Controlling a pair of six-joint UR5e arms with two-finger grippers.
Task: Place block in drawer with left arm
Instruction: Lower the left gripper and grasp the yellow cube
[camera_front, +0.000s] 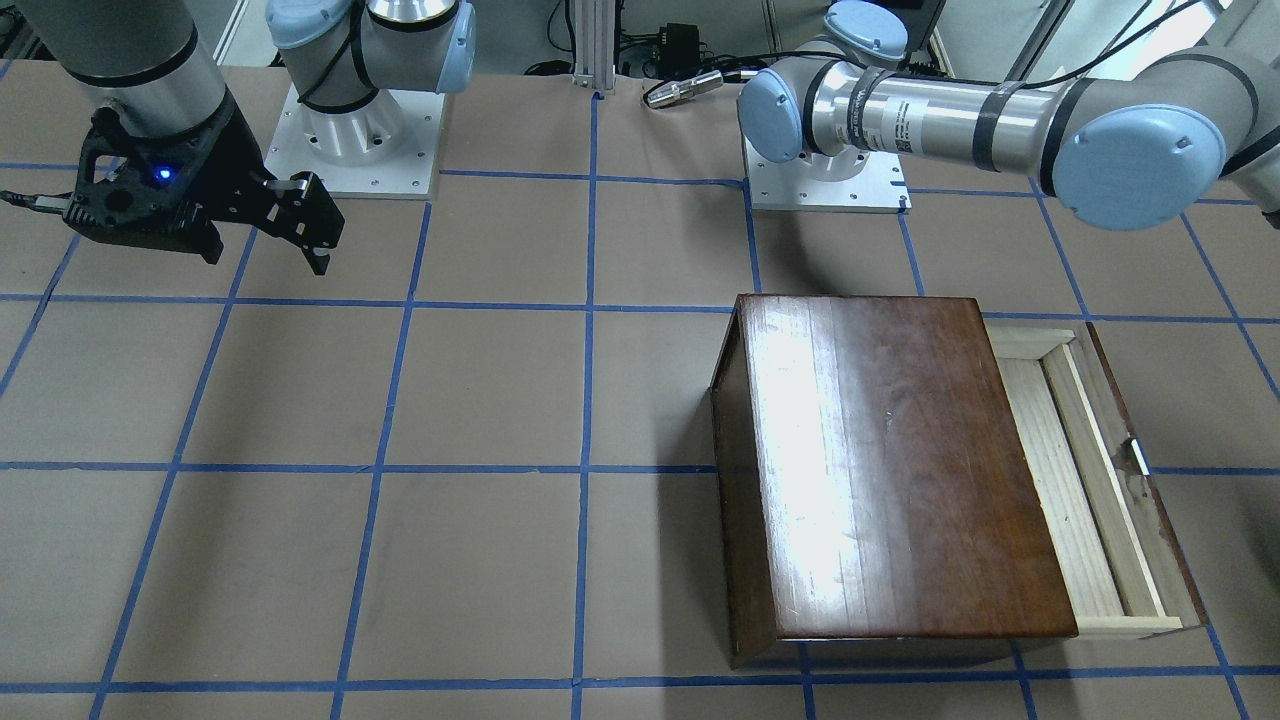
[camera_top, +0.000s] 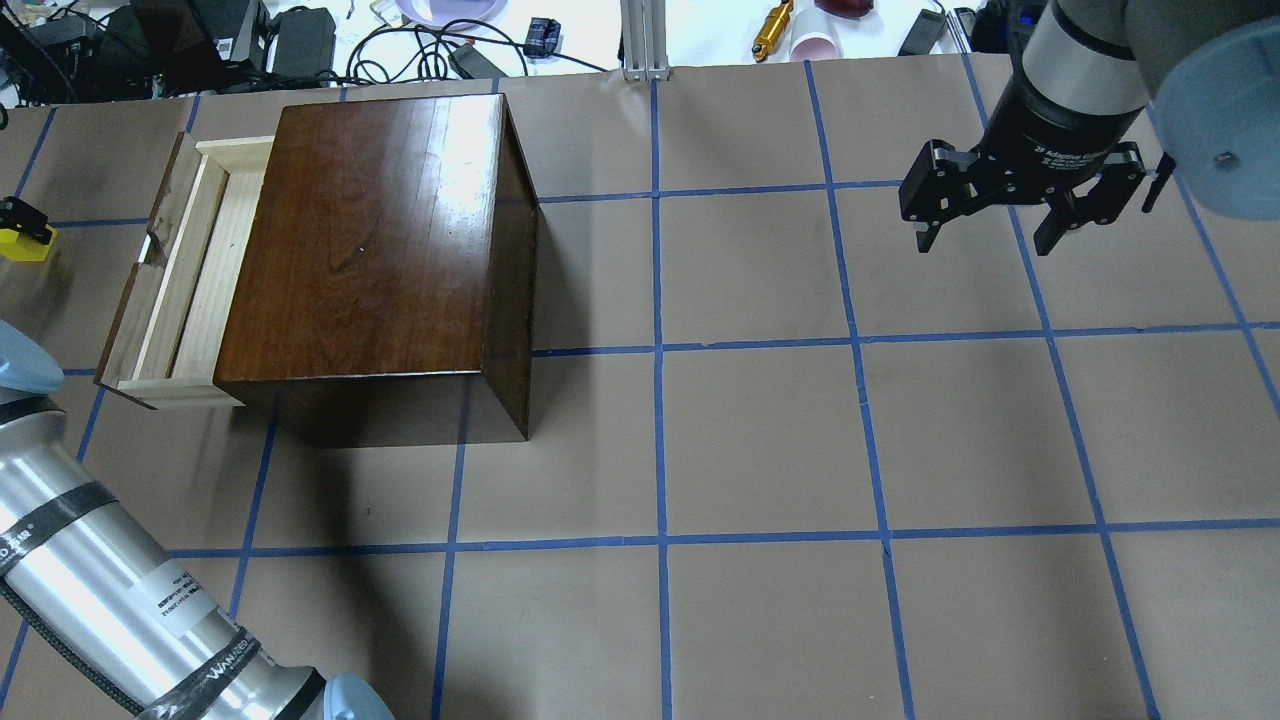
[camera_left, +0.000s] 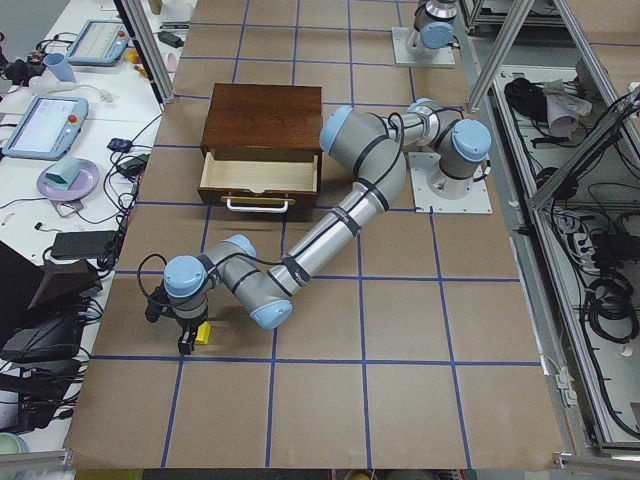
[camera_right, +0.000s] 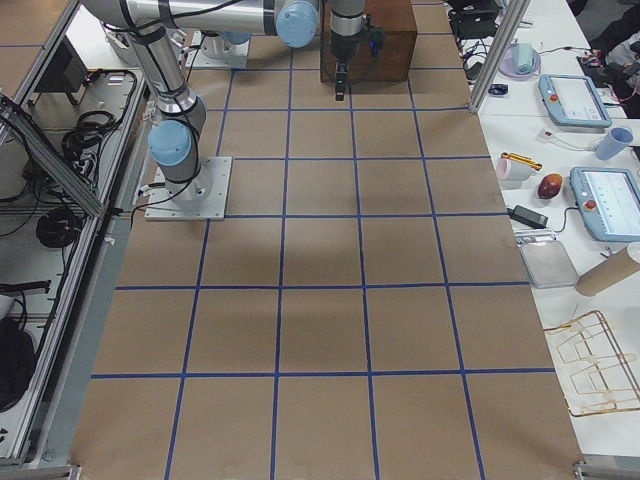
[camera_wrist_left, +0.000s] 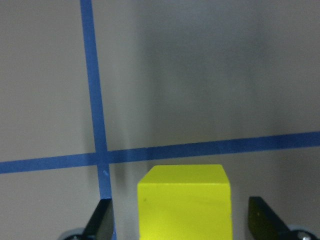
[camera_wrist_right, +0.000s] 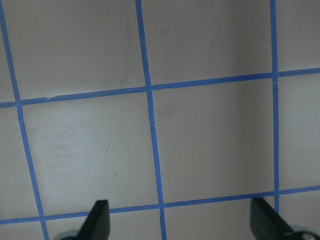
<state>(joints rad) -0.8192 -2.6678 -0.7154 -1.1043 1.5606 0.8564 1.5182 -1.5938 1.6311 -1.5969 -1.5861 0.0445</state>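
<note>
The step in hand looks like the grasp. The left gripper (camera_wrist_left: 183, 227) straddles the block (camera_wrist_left: 185, 200) with its jaws wide and nothing gripped yet. To do it well, I judge it should keep square to the block's flat side faces and close evenly, so neither pad shoves or twists the block. It should then lift straight up before carrying toward the drawer (camera_top: 190, 270). In the overhead view the block sits at the far left edge. The open drawer lies well apart to its right, drawn out of the box (camera_top: 370, 240), and the right gripper (camera_top: 1000, 235) hangs wide and empty far right. From the left wrist, the fingers (camera_wrist_left: 102, 220) flank the block. Left to right there is one finger, a strip of bare table (camera_wrist_left: 200, 75), the block, a slightly narrower strip, then the other finger. The block touches neither.
</note>
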